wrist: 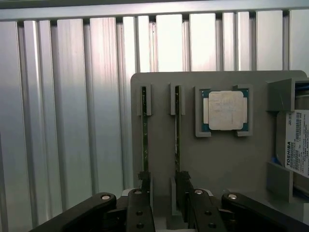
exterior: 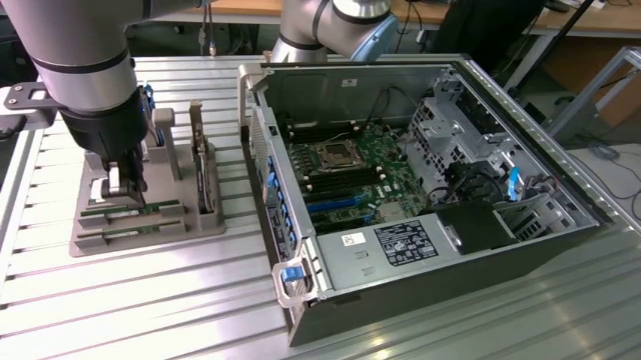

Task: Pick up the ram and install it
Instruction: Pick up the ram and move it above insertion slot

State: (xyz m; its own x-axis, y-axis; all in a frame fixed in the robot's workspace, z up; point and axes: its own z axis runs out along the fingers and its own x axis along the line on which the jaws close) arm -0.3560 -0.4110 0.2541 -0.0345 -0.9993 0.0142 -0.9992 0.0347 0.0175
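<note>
Jaws only partly open and holding nothing, the gripper (wrist: 162,181) hangs just over the grey holder (wrist: 161,140), where the ram (wrist: 177,130) stands on edge in its slot beside a second stick (wrist: 144,130), the open computer case (exterior: 341,262) well apart.

Open bench (exterior: 40,225) lies free on the exterior view's left of the holder (exterior: 110,244). The upright hard drive (exterior: 206,176) and case (exterior: 350,274) hem its other side; the gap between the ram (wrist: 177,130) and its neighbour stick (wrist: 144,130) looks tight.
</note>
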